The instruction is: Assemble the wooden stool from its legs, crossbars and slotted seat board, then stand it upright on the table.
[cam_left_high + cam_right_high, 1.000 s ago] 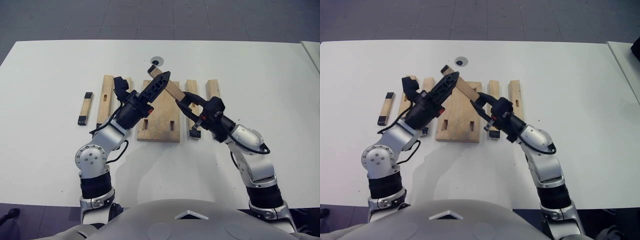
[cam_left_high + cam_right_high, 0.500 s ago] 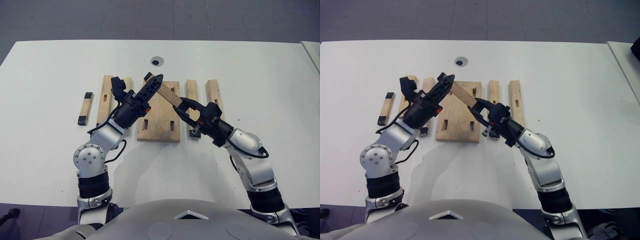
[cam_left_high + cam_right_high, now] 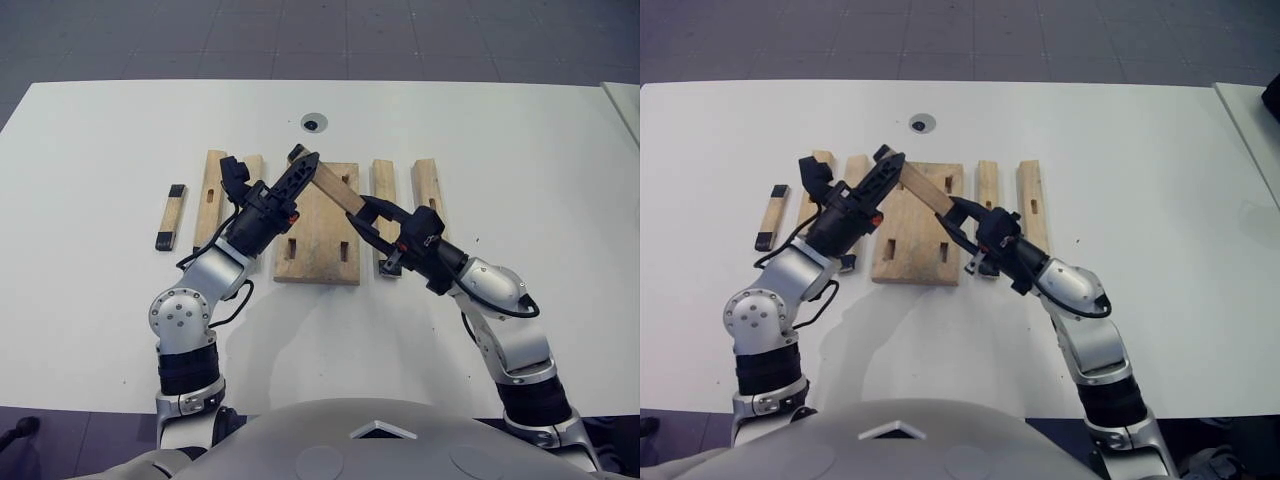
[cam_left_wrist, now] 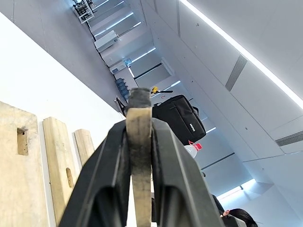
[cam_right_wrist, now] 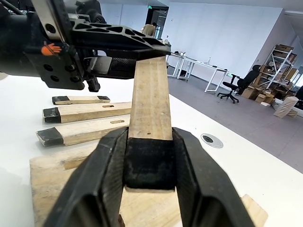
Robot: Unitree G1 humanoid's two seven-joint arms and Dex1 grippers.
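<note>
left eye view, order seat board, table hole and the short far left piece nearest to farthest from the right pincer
1. seat board, lying just left of and below the right pincer
2. table hole, beyond the board
3. short piece, far left

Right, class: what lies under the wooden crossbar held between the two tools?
The slotted seat board lies flat on the table under the crossbar. Three slots show; the left tool covers its far left corner, so any slot there is hidden.
</note>
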